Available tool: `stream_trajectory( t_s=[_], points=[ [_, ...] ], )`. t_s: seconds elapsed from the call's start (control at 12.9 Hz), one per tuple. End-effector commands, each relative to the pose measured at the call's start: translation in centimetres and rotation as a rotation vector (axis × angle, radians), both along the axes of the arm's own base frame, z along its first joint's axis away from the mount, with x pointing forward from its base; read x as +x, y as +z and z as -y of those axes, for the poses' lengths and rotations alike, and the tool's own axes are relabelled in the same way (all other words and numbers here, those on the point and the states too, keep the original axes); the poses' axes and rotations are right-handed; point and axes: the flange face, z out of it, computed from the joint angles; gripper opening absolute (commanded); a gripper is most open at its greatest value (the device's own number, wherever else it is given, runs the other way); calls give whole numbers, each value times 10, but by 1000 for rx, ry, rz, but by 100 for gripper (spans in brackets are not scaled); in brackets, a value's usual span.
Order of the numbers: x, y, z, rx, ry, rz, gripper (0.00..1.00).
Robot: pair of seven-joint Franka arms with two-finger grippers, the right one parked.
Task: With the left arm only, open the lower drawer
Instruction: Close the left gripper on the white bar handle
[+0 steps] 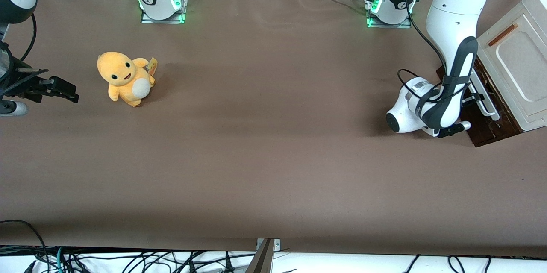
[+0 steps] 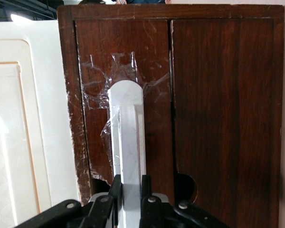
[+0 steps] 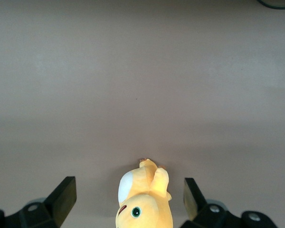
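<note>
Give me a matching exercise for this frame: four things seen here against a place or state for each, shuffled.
1. pincer
2. lower drawer
3. plush toy
4. cream panel

A. toward the parked arm's end of the table
B. shut on the white loop handle
C. carries a slim orange-brown handle
D. dark brown wooden front

Pairs: 1-B, 2-D, 3-A, 4-C

A brown table (image 1: 273, 145) carries an orange plush toy (image 1: 124, 77) toward the parked arm's end, and a cabinet (dark wooden lower drawer (image 1: 485, 125), cream panel (image 1: 519, 57) above) toward the working arm's end, where the gripper (image 1: 477, 98) meets the drawer front.
</note>
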Motion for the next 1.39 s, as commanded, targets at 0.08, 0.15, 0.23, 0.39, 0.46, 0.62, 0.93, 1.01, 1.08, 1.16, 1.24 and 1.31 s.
stream_trajectory(
  t_s=[0.08, 0.15, 0.23, 0.39, 0.46, 0.62, 0.93, 1.01, 1.08, 1.16, 1.24, 1.31],
  points=[
    [-6, 12, 6, 21, -12, -29, 17],
    [-6, 13, 10, 18, -8, -29, 17],
    [-6, 12, 16, 14, -16, -32, 17],
    [-7, 13, 20, 24, -14, -36, 17],
    [-7, 12, 24, 23, -18, -36, 17],
    [-8, 12, 24, 25, -15, -37, 18],
    [-8, 14, 29, 36, -18, -42, 18],
    [-10, 14, 33, 36, -15, -43, 18],
    [-10, 14, 37, 33, -14, -43, 18],
    [-10, 14, 38, 34, -13, -44, 18],
    [-11, 13, 43, 32, -18, -45, 18],
    [-11, 14, 45, 27, -14, -41, 18]
  ],
)
